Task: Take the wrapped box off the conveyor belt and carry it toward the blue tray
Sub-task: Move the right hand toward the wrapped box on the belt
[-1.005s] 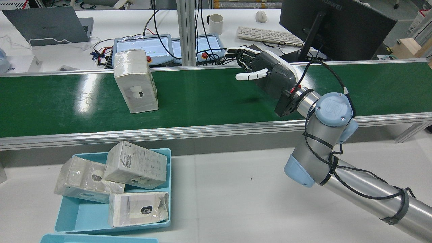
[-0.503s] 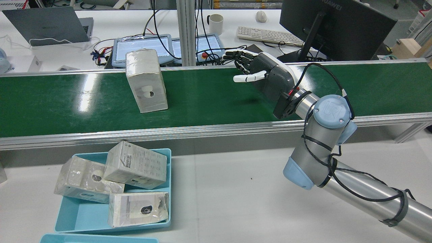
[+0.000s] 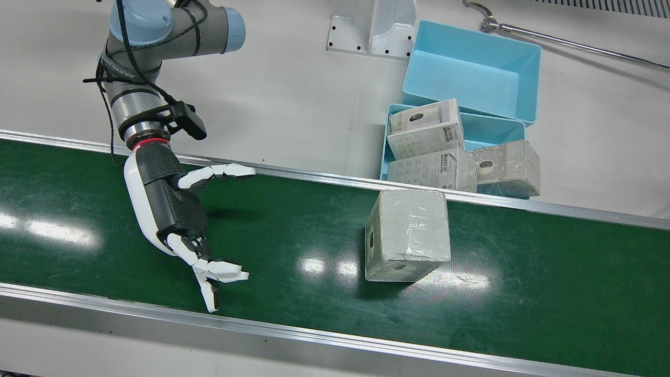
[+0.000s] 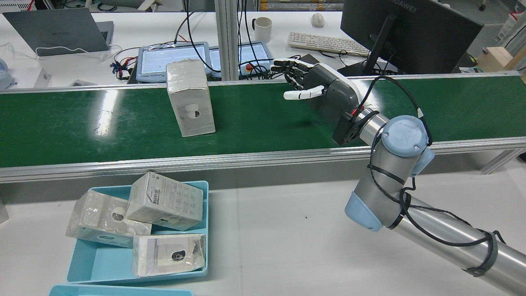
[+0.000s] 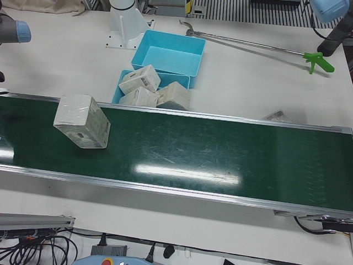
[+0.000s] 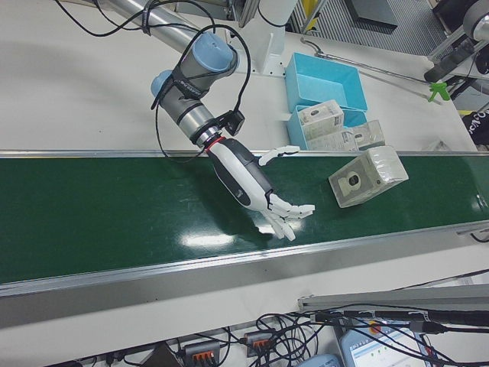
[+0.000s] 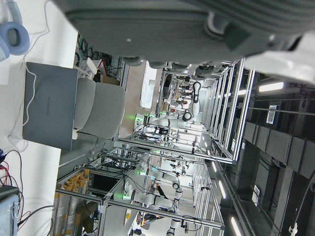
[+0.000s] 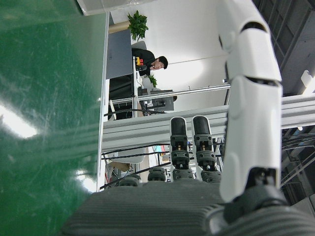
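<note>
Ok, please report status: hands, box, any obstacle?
Right hand open above belt, holding nothing. Left hand: fingers unreadable. Wrapped box upright on belt, untouched. Belt between them bare.

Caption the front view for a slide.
Open right hand waits over the belt as the box approaches.

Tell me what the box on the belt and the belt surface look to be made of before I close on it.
The wrapped box looks like white cardboard under clear, glossy plastic film: wrinkles and glare show on its faces, so it may be slippery. The conveyor belt looks like smooth green rubber or PVC with a semi-gloss sheen, showing lamp reflections and fine scuffs. The right hand is open, apart from the box.
</note>
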